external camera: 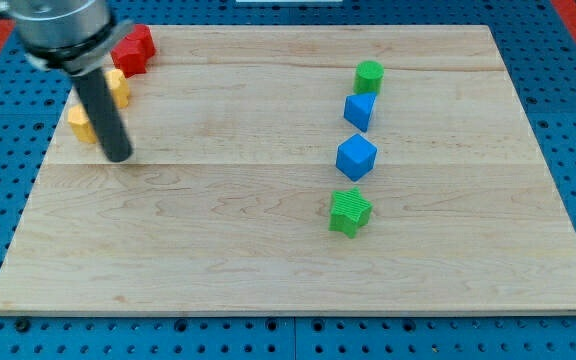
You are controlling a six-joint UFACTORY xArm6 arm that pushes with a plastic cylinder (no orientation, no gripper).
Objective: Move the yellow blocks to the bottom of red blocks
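Red blocks [133,49] sit at the board's top left corner, partly hidden by my arm. One yellow block [117,87] lies just below them. A second yellow block [81,124] lies lower and further left, partly behind the rod. My tip [118,156] rests on the board just right of and below that second yellow block, close to it.
A column of blocks stands right of centre: a green cylinder [369,75], a blue block [359,109], a blue cube [356,157] and a green star-shaped block [349,211]. The wooden board [268,260] lies on a blue pegboard.
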